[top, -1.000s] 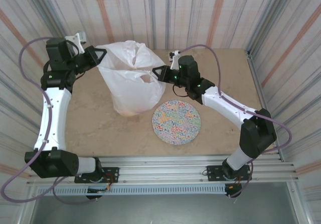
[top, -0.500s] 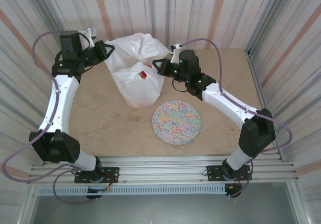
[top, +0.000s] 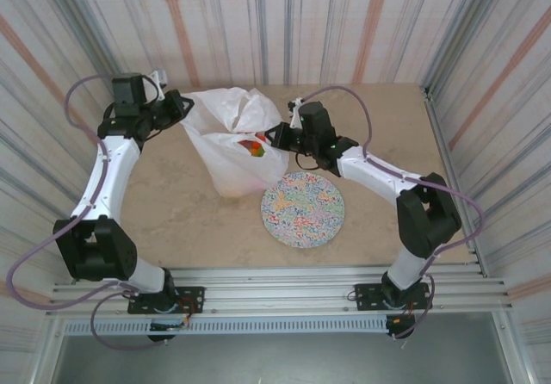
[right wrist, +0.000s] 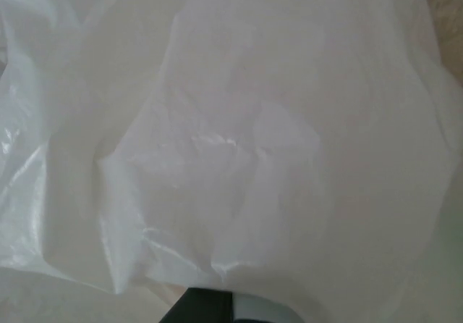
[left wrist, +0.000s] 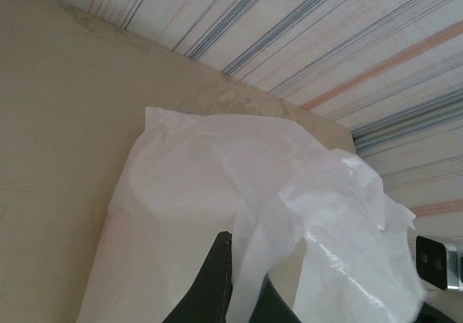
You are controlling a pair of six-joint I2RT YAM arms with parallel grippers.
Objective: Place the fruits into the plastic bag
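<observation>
Top view: bright, even, diffuse overhead light. Only faint soft shadows on the table (top: 172, 220) beside the bag (top: 225, 156). Sharp throughout, walls bend slightly at the frame edges. Bag whites near clipping.
Left wrist: bag (left wrist: 217, 185) crisp, glare patches lower right, left fingers (left wrist: 217, 279) dark and soft.
Right wrist: bag (right wrist: 231, 142) too close, washed out, low contrast, glints at left, right fingers (right wrist: 210, 310) blurred.
</observation>
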